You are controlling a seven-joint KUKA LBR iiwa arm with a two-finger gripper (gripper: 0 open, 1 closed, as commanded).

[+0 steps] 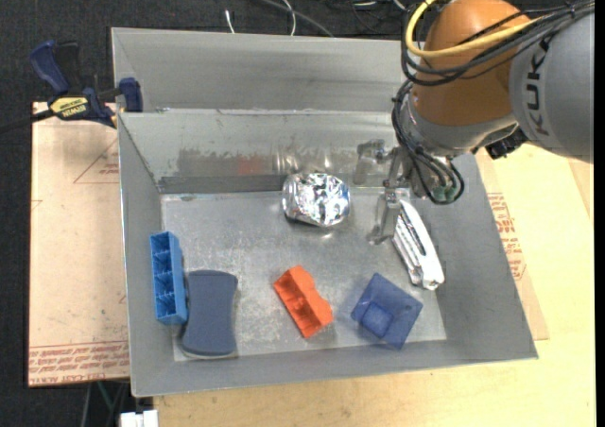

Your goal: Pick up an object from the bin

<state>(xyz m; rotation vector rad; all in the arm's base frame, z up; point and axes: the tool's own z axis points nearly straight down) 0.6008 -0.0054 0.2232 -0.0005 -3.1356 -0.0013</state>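
My gripper [384, 223] hangs low in the right half of the bin, under the arm's orange cover. It stands right beside the upper end of a long white object with dark ribbing [417, 247] that lies slanted along the right wall. Whether it touches that object I cannot tell. A crumpled silver foil ball [317, 199] lies just left of the gripper, near the back wall. In front of the gripper, a blue square block [385, 310] rests on the bin floor.
An orange block [302, 300] lies at the front middle. A long blue ribbed brick [166, 276] and a dark blue rounded pad [210, 312] sit at the front left. The arm comes in over the bin's right rear corner.
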